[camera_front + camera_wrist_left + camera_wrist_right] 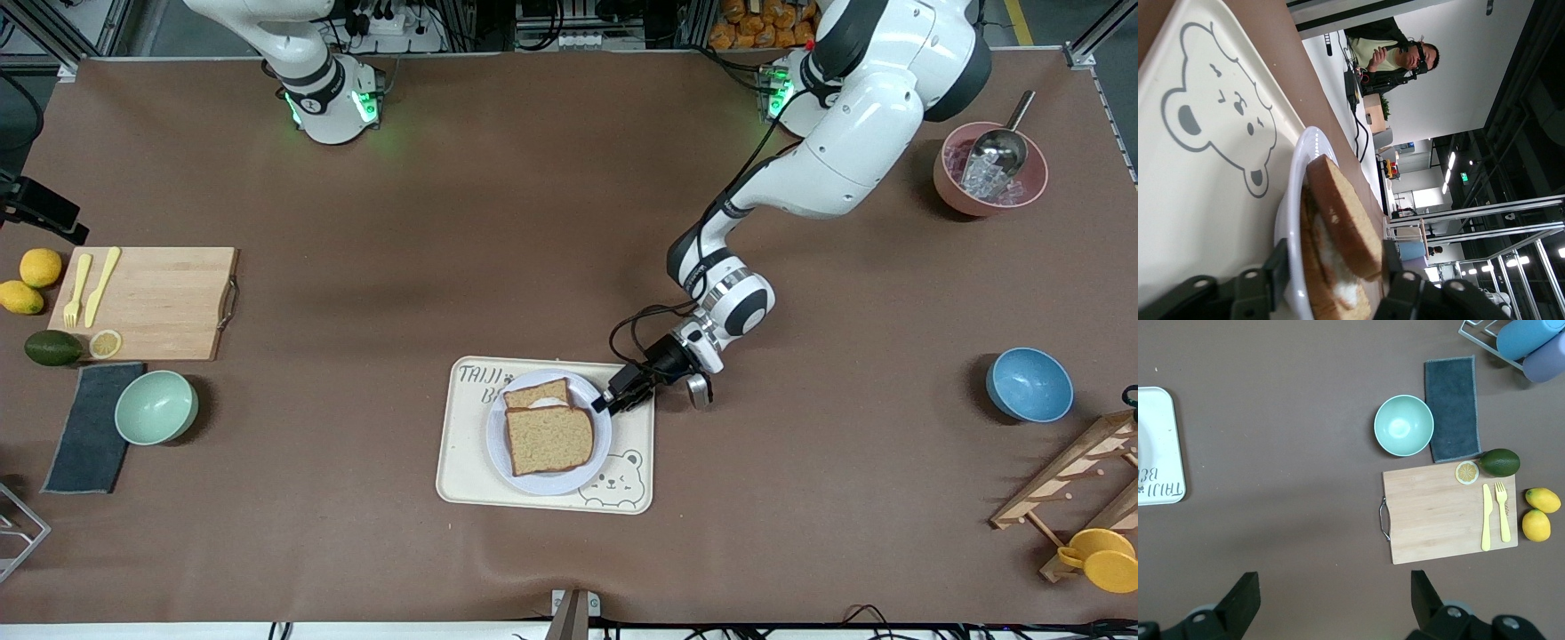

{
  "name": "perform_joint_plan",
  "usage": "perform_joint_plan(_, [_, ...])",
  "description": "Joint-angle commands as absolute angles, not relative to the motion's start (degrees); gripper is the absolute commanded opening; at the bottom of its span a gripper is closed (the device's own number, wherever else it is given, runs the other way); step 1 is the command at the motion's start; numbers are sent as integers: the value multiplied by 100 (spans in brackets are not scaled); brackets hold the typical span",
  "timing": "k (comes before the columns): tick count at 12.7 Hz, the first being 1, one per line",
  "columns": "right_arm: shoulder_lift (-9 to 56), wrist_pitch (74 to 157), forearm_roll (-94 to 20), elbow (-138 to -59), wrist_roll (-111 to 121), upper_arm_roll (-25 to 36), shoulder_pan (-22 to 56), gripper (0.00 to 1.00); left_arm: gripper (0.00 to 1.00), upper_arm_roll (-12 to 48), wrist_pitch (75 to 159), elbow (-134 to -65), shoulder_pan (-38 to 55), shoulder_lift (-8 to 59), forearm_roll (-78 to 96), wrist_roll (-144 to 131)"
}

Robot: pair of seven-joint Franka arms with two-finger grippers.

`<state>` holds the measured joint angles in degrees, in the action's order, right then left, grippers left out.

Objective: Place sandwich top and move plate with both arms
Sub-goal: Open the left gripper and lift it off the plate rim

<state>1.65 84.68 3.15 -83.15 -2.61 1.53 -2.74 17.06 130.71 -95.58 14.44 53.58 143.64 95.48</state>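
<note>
The sandwich top, a plain brown slice, lies on a lower slice with egg white showing between them. Both sit on the pale round plate, which is on the cream bear tray. My left gripper is low at the plate's edge toward the left arm's end. In the left wrist view it is open, its fingers standing either side of the plate rim and the sandwich top. My right gripper is open and empty, high over bare table between the tray and the cutting board.
A wooden cutting board with yellow cutlery, a mint bowl, a dark cloth, an avocado and lemons lie toward the right arm's end. A blue bowl, a pink bowl with a scoop and a wooden rack lie toward the left arm's end.
</note>
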Motion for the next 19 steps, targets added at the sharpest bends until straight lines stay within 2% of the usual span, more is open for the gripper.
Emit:
perform_joint_plan(1, [123, 8402, 316, -8271, -220, 105, -360, 100, 100, 1635, 13043, -9518, 1398, 5362, 14502, 9782])
perform_joint_plan(7, [123, 8411, 290, -8271, -237, 105, -352, 100, 100, 1731, 14078, -9562, 1318, 4782, 14581, 9642])
perform_joint_plan(11, [149, 8437, 167, -8271, -351, 105, -360, 100, 100, 1802, 15658, -9528, 1336, 4123, 14529, 9150])
perform_joint_plan(14, [149, 8481, 158, -8271, -343, 105, -352, 100, 100, 1784, 15898, -9519, 1354, 4087, 14302, 9149])
perform_joint_plan(16, [149, 8464, 141, -8271, -343, 97, -334, 100, 100, 1793, 16424, -9519, 1301, 4008, 13608, 9132])
perform_joint_plan(19, [149, 8420, 141, -8279, -334, 97, -325, 100, 100, 1784, 16777, -9545, 1301, 3999, 13177, 9141])
